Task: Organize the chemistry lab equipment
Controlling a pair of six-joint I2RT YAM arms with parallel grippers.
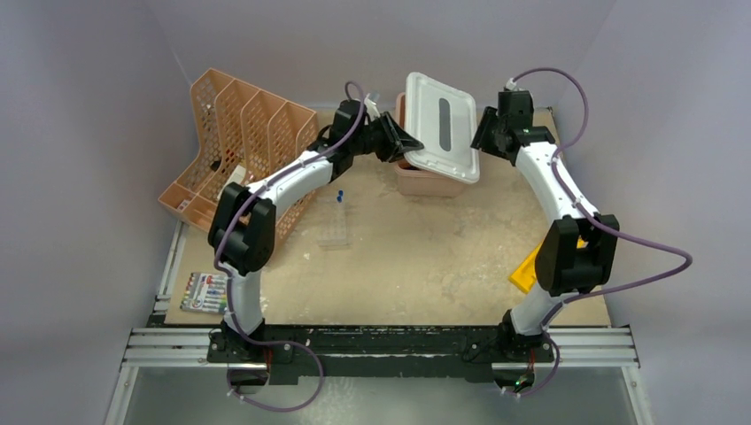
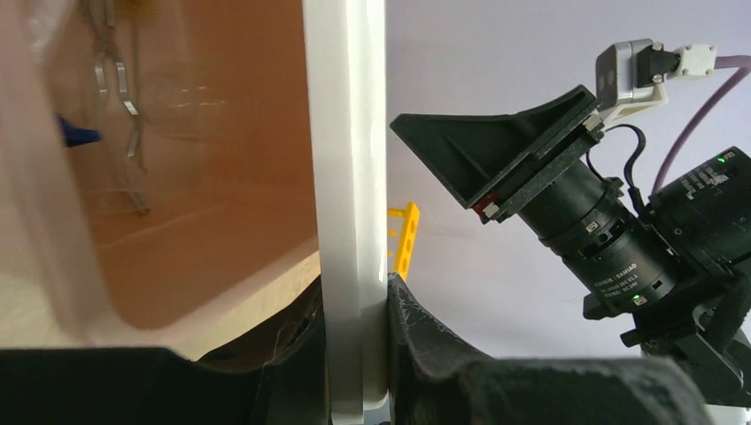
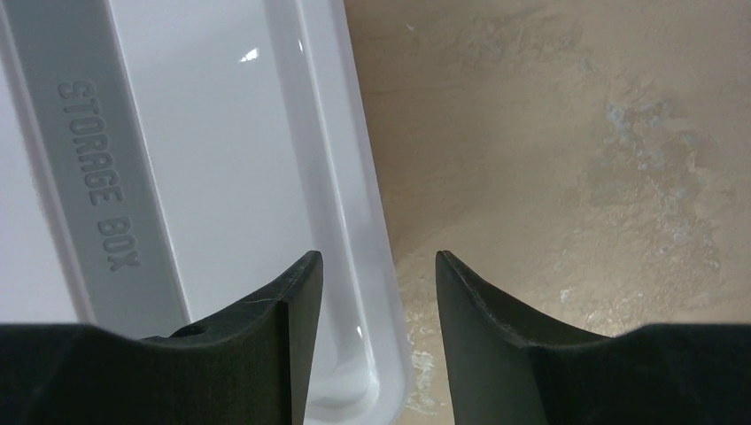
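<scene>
The beige worktop (image 1: 425,266) carries an orange perforated file organiser (image 1: 239,124) at its far left corner. A white storage box lid (image 1: 429,111) hangs tilted over a translucent brownish storage box (image 1: 425,183) at the middle of the far edge.

The left gripper (image 1: 411,145) pinches the lid's left rim, its fingers narrow and pressed against both faces of the rim. The right gripper (image 3: 379,283) is at the lid's right rim. Its fingers stand apart with the rim in the gap between them, and the outer finger is clear of the plastic.

A clear tube rack (image 1: 336,228) stands left of the worktop's centre, with a blue-capped tube (image 1: 339,194) upright at its far end. A pack of coloured markers (image 1: 205,292) lies at the near left corner, and a yellow piece (image 1: 526,273) lies by the right edge.

Through the box's open top, thin metal forceps (image 2: 117,84) and a small blue item (image 2: 80,135) show, blurred.
</scene>
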